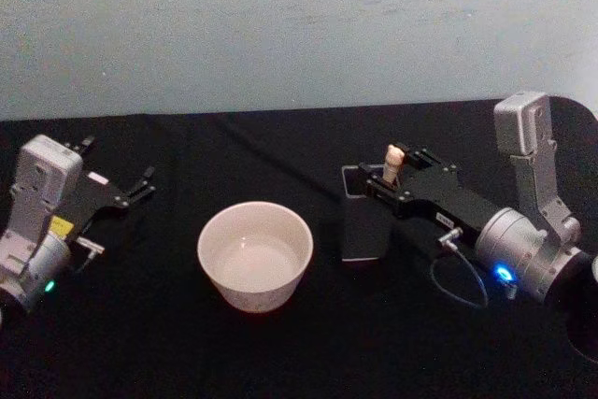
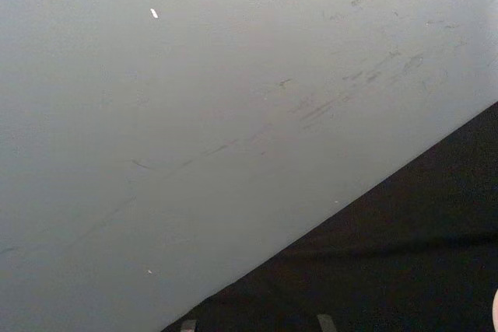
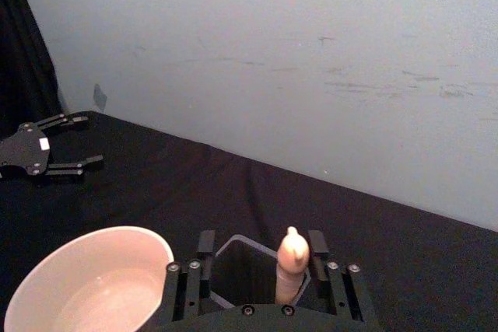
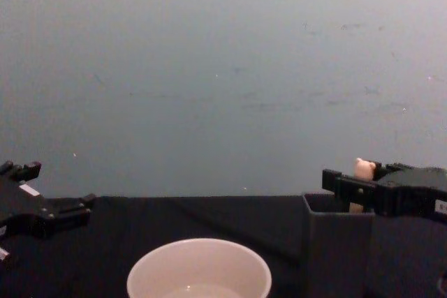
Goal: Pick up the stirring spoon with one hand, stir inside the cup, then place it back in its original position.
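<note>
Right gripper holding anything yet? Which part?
Cannot tell for sure. The right gripper brackets the spoon at its upper handle, spoon upright in the holder; finger contact is not clear. The left gripper holds nothing.

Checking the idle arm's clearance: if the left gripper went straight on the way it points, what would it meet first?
Nothing nearby: the left gripper points over bare black table toward the wall; depth unclear.
</note>
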`<state>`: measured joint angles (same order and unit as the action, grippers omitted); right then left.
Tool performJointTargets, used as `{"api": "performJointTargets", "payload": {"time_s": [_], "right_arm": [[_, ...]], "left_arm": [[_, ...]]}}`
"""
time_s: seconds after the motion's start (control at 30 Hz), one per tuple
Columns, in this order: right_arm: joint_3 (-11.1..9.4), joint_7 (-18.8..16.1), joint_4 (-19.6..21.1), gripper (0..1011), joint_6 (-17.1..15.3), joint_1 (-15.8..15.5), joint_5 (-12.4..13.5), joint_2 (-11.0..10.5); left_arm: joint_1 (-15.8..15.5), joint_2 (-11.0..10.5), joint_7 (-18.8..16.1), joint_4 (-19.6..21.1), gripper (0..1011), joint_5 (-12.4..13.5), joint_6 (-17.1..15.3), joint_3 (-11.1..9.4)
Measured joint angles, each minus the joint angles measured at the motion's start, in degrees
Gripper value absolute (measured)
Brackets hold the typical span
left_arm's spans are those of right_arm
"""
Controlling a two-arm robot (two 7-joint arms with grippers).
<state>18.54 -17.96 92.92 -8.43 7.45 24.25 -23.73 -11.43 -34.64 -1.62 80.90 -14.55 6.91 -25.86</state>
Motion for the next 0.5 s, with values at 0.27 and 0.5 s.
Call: {"api": "performJointTargets", "payload": {"time_s": [0.27, 0.5], "right_arm": [[0.00, 0.00, 0.00, 939, 0.00, -0.01, 0.05, 0.00], [-0.10, -0.15, 0.00, 1002, 0.77, 0.03, -0.06, 0.04]], "left_arm": [[0.00, 0.00, 0.00, 0.00, 1001, 0.00, 0.00, 0.00], [0.00, 0.00, -0.01, 0.00, 1001, 0.00, 0.00, 0.00]]}}
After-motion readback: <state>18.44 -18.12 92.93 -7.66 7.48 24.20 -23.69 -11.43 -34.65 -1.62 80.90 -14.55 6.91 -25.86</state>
